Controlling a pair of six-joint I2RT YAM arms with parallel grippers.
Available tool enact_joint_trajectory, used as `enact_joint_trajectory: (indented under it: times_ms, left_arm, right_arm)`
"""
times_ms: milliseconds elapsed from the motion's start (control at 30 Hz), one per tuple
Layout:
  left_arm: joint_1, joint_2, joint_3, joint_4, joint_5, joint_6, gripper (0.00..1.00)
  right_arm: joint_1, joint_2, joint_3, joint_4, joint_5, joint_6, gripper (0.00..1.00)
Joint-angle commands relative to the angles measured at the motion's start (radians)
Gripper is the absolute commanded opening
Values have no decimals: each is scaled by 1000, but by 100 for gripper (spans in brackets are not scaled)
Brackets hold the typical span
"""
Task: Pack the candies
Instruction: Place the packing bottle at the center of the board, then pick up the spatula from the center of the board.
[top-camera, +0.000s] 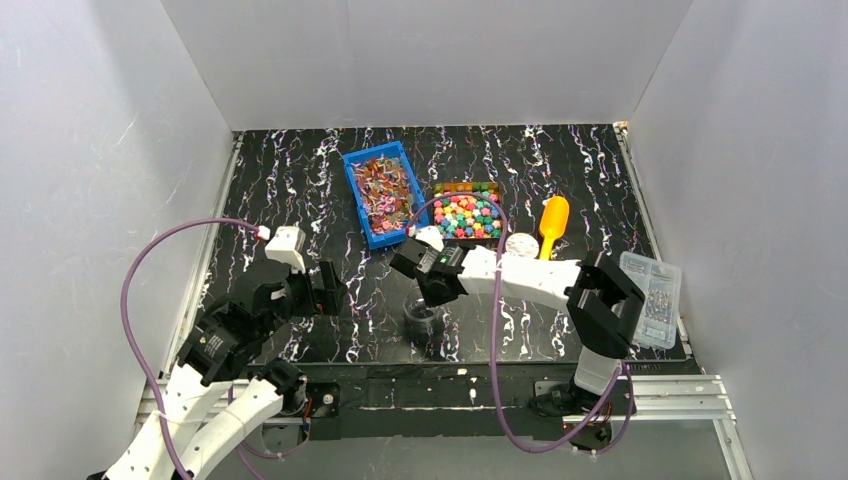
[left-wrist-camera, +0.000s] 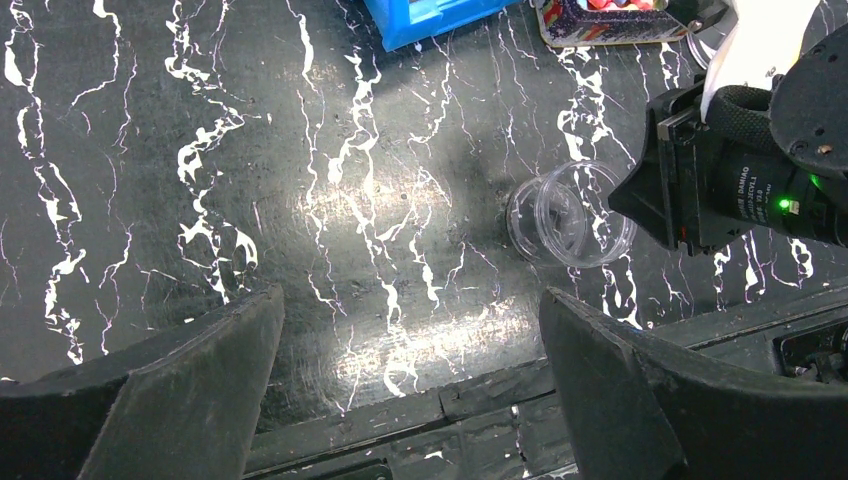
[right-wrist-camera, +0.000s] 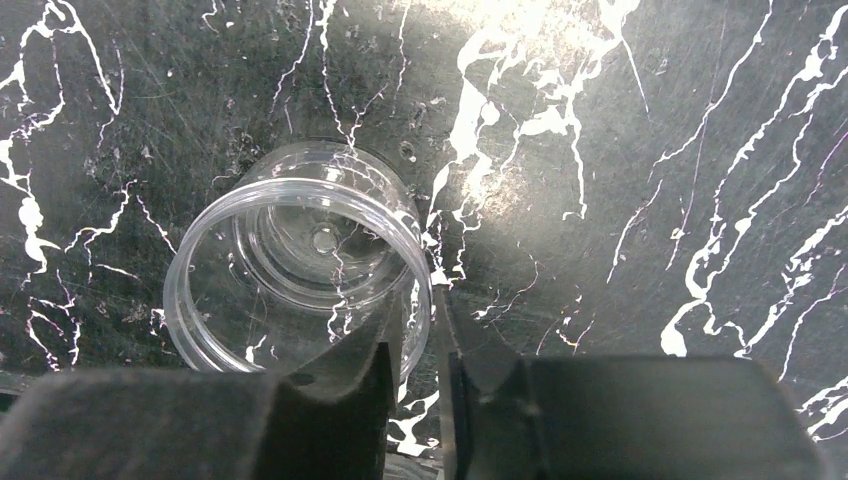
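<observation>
The candies (top-camera: 468, 214), small knobbly sweets in many bright colours, fill a dark tray (top-camera: 466, 187) at the back centre. A clear empty jar (top-camera: 422, 318) stands upright near the front edge; it also shows in the left wrist view (left-wrist-camera: 570, 213) and the right wrist view (right-wrist-camera: 300, 250). My right gripper (top-camera: 428, 300) (right-wrist-camera: 432, 300) is opening at the jar's wall, one finger inside and one outside. My left gripper (top-camera: 335, 290) (left-wrist-camera: 410, 300) is open and empty, raised over the table left of the jar.
A blue bin (top-camera: 381, 192) of wrapped sweets sits left of the candy tray. An orange scoop (top-camera: 552, 224) and a white round lid (top-camera: 518, 244) lie right of it. A clear lidded box (top-camera: 652, 298) rests at the right edge. White walls enclose the table.
</observation>
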Motion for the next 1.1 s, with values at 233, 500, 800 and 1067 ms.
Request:
enact_joint_trajectory:
  times_ms: [233, 500, 800, 1067]
  left_arm:
    - [3, 19, -8, -6, -6, 6, 99]
    - [4, 26, -7, -5, -1, 8, 99]
    - [4, 30, -8, -5, 1, 9, 99]
    - [3, 36, -8, -5, 1, 8, 99]
  right_arm:
    - [14, -106, 72, -80, 134, -2, 50]
    - [-14, -229, 57, -148, 286, 0, 62]
    - [-195, -324, -26, -89, 274, -83, 68]
    - [-410, -395, -152, 31, 229, -118, 74]
